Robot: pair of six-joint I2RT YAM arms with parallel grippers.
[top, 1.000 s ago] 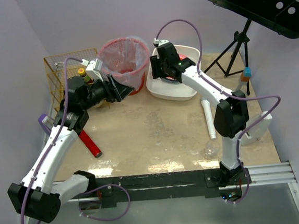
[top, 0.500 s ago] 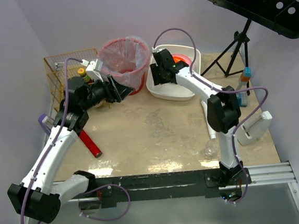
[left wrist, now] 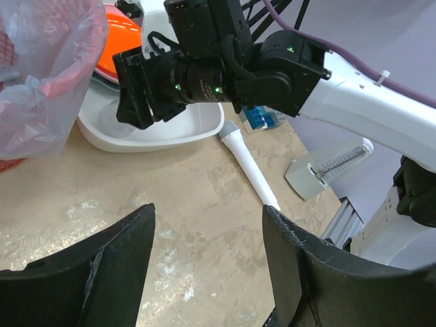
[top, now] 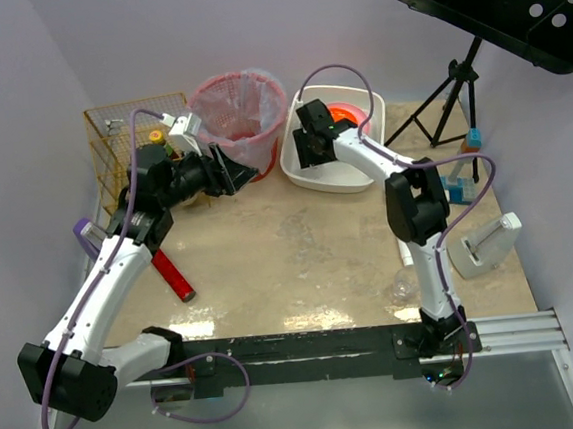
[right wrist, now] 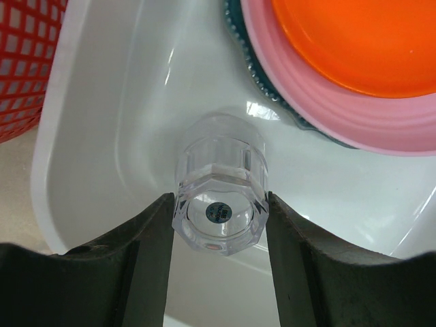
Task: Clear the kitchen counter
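Jaws of my right gripper (right wrist: 218, 211) stand halfway apart, clamped on a clear glass (right wrist: 219, 163) over the white tub (right wrist: 129, 102), at 1 o'clock on the kitchen counter (top: 299, 243). I note the left gripper (left wrist: 208, 225) spread wide, holding nothing, at 11 o'clock.
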